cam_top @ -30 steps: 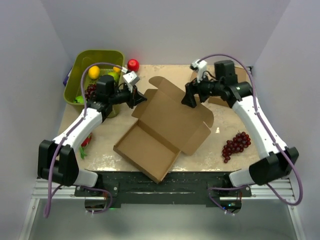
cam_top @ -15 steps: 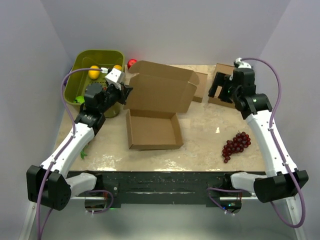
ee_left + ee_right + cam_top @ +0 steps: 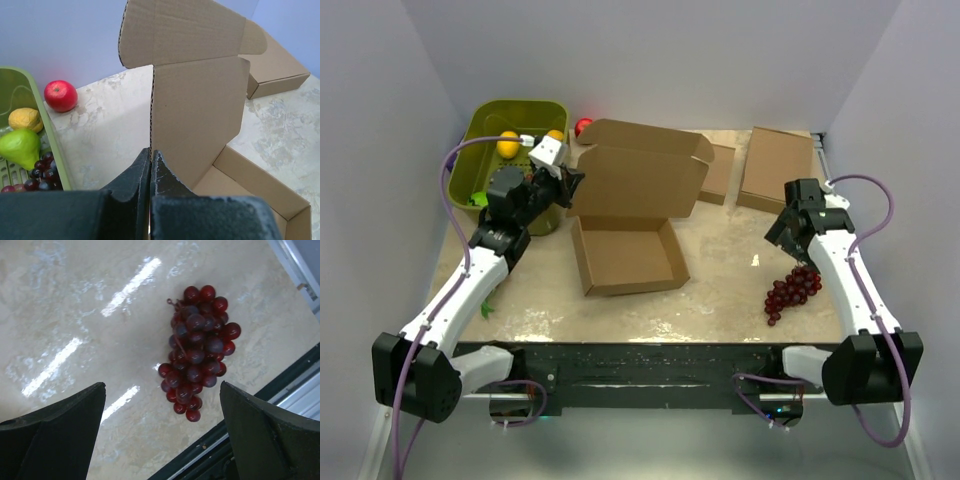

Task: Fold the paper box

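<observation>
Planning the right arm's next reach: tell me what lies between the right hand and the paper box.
Top view: only bare tabletop between right hand and paper box; grapes sit off that line.

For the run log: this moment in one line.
left gripper: shut on brown corrugated cardboard box lid | right gripper: open, near red grape bunch | lid: upright

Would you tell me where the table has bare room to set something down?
Bare between the paper box and the grapes, and along the near edge. Crowded at the back: green bin, apple, narrow box, flat box.
</observation>
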Controlling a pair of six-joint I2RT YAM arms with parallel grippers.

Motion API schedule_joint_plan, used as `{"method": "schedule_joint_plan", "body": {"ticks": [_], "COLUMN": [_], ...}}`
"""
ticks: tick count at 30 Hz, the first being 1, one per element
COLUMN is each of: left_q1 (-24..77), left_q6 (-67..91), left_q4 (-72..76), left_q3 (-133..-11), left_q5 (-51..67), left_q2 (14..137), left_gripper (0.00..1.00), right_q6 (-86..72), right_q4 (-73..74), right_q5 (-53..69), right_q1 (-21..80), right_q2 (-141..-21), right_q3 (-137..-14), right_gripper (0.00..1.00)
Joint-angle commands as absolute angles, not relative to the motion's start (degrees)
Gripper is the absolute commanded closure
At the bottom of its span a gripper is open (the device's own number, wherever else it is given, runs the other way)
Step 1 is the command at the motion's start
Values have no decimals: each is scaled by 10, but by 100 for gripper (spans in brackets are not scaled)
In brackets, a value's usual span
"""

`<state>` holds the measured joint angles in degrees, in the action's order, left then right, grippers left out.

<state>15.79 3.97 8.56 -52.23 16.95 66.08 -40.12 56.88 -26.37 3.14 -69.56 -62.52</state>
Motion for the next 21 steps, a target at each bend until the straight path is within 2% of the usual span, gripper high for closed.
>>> {"method": "schedule_joint_plan", "body": {"ticks": [1, 5, 21], "left_q1": [162, 162, 162], "left_q6": [43, 37, 63], "left_q4": [124, 120, 164], "left_q3": [-525, -525, -505], "left_q5": [183, 180, 239], "left_q2": [638, 629, 672], "left_gripper": [100, 100, 100], "right_q6": [-397, -401, -418], "right_q4": [579, 540, 331], "right_q5": [-306, -276, -206], "right_q1": [-19, -58, -59], "right_q2": [-708, -729, -797], "right_q3": [-606, -564, -418], "right_gripper": [1, 1, 4]}}
